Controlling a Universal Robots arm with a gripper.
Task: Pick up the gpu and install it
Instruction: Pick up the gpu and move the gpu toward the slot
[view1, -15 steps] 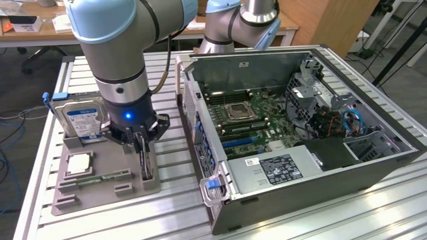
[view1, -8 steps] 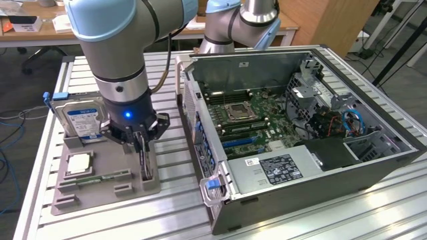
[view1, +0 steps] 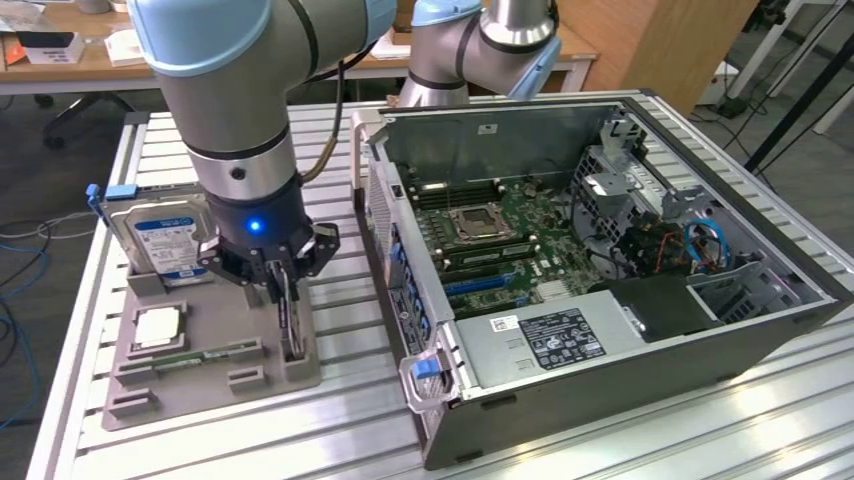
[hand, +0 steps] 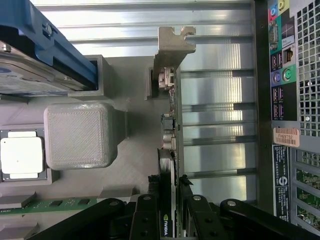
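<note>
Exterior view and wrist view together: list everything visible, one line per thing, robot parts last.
gpu: one, dark with silver bracket, standing on edge in the holder tray
hard drive: one, silver with blue-white label, in the tray
processor chip: one, silver, flat in the tray
memory stick: one, green, in a tray slot
holder tray: one, grey, exterior view's left
computer case: one, dark grey, open, exterior view's right
table: one, silver slatted, under everything
arms: two, grey with light-blue caps, one above the tray, one behind the case
gripper: one, black, closed on the gpu's two faces
</note>
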